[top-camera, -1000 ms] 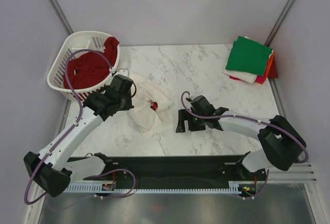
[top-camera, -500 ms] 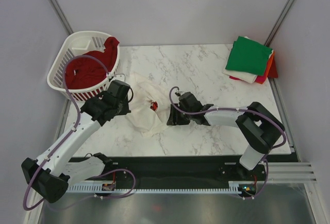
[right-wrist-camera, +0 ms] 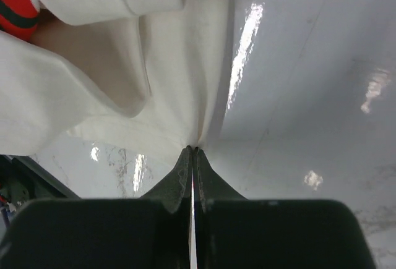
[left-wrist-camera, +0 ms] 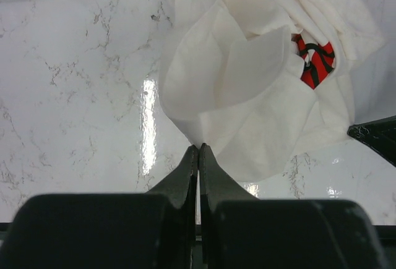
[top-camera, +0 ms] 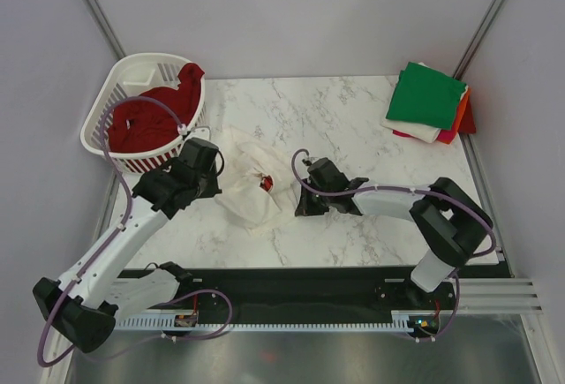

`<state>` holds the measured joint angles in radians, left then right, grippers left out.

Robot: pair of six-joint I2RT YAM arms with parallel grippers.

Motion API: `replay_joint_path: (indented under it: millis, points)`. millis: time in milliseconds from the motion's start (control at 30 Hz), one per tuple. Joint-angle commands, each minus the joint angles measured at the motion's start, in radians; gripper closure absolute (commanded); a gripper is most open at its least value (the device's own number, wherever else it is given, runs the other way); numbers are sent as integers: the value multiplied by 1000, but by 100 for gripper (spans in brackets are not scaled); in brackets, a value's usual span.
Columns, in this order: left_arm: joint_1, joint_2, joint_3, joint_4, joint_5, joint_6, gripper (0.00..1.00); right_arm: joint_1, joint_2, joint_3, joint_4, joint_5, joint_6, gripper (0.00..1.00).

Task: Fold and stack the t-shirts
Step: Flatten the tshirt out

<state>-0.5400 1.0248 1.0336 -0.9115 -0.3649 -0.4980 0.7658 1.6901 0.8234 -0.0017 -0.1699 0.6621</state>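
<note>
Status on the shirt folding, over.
Both shut: left gripper on white tee, right gripper too. Tee crumpled, unfolded. Nothing blocking; basket apart, far left.

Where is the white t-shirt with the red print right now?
In the top view the white t-shirt lies crumpled on the marble table, left of centre, its edges pinched by the left arm's fingers and the right arm's fingers.

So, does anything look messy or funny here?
Yes. The white t-shirt lies crumpled mid-table, with the left gripper and right gripper pinching its edges. A dark red t-shirt spills over the basket rim. The folded stack looks fairly neat.
</note>
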Motion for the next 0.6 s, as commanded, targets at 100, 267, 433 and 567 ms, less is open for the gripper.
replay_joint_path:
  millis: [100, 267, 433, 567]
  points:
    - [5, -55, 230, -24, 30, 45, 98, -123, -347, 127, -274, 53, -76, 100]
    - [3, -9, 537, -115, 112, 88, 98, -243, -573, 423, -582, 79, -166, 100]
    - [3, 78, 826, -142, 246, 59, 98, -241, -647, 721, -762, 156, -191, 100]
    - [3, 119, 951, -144, 245, 58, 98, -241, -652, 923, -920, 326, -223, 100]
